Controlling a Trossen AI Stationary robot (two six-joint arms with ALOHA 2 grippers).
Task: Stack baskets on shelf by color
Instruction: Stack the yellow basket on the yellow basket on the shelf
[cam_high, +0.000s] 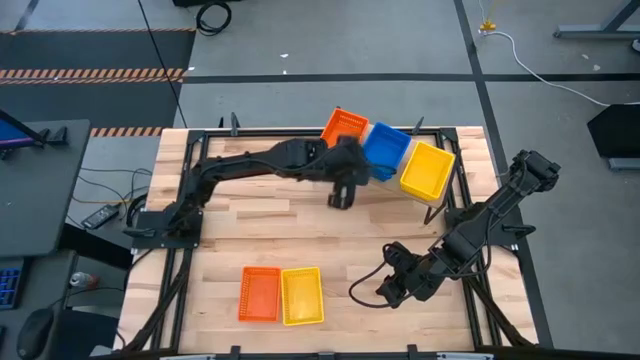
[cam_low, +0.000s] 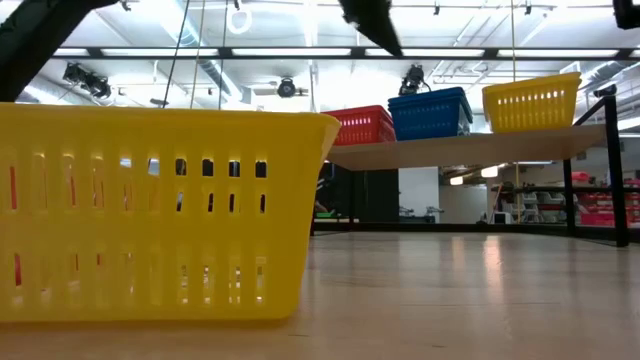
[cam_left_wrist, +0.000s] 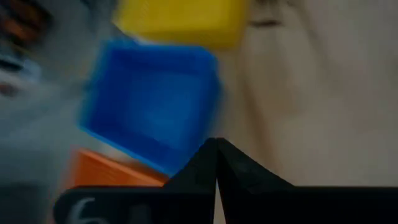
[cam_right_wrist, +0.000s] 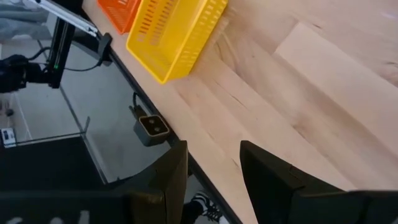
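Note:
On the shelf (cam_low: 470, 148) at the table's far side, baskets stand side by side: orange (cam_high: 345, 127), blue (cam_high: 388, 150) and yellow (cam_high: 428, 170). In the low view the yellow basket on the shelf sits highest. An orange basket (cam_high: 260, 294) and a yellow basket (cam_high: 302, 296) rest on their bottoms near the table's near edge. My left gripper (cam_high: 340, 198) is shut and empty, just in front of the shelf; in its wrist view, my left gripper (cam_left_wrist: 216, 152) faces the blue basket (cam_left_wrist: 152, 106). My right gripper (cam_high: 384, 290) is open and empty, well above the table, right of the near yellow basket.
A black metal frame (cam_high: 185, 180) runs along the table's edges. The right wrist view shows the table's near edge and a small black camera box (cam_right_wrist: 152, 127) fixed below it. Bare wood lies between the shelf and the two near baskets.

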